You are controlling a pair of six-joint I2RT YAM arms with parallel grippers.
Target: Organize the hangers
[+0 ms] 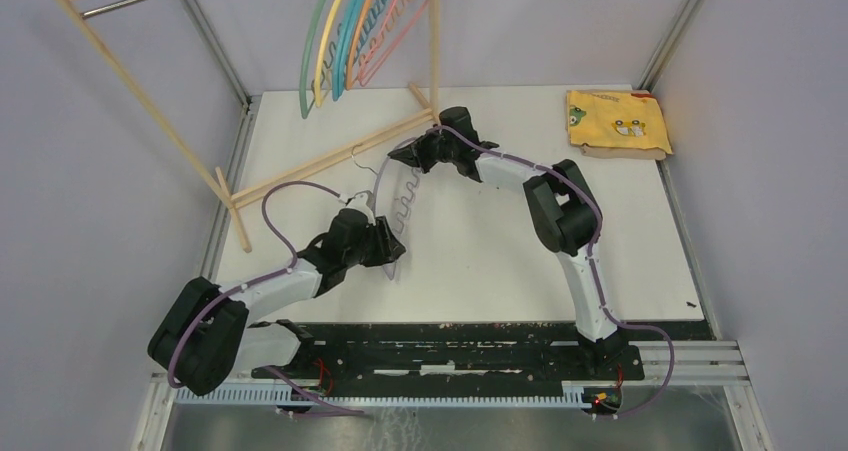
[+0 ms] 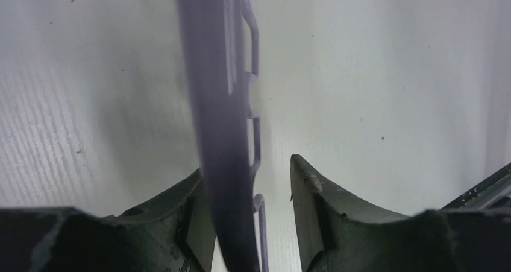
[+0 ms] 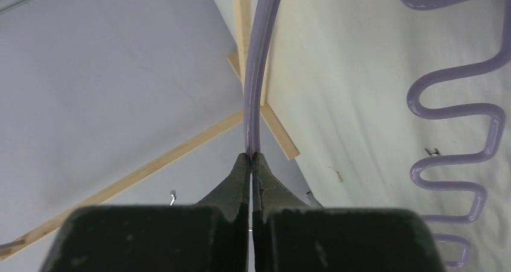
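White bench (image 1: 480, 261), wooden rack (image 1: 320, 163) close behind. Purple hanger (image 1: 404, 209) hung between both arms: right gripper (image 3: 251, 158) jaws clenched on its thin shoulder, left gripper (image 2: 247, 166) jaws parted astride it. Risk: single pinch could let hanger pivot, hook (image 1: 362, 161) snagging rack.

Seen from above, the thin purple plastic hanger (image 1: 405, 207) is partly covered by the two black arms. Its curved outer bar, wavy bar and small metal hook show.

The pastel hangers (image 1: 345, 31) on the rack lose their hooks to the top edge, which also cuts the light wooden rack frame (image 1: 330, 160). The print on the folded yellow cloth (image 1: 618, 121) is too small to read.

At the left wrist the hanger is a close blur running off the top. Whether it presses the left fingers (image 2: 163, 236) cannot be told.

At the right wrist its pinched end is hidden between the right fingers (image 3: 236, 187), and its bar runs off the right edge.
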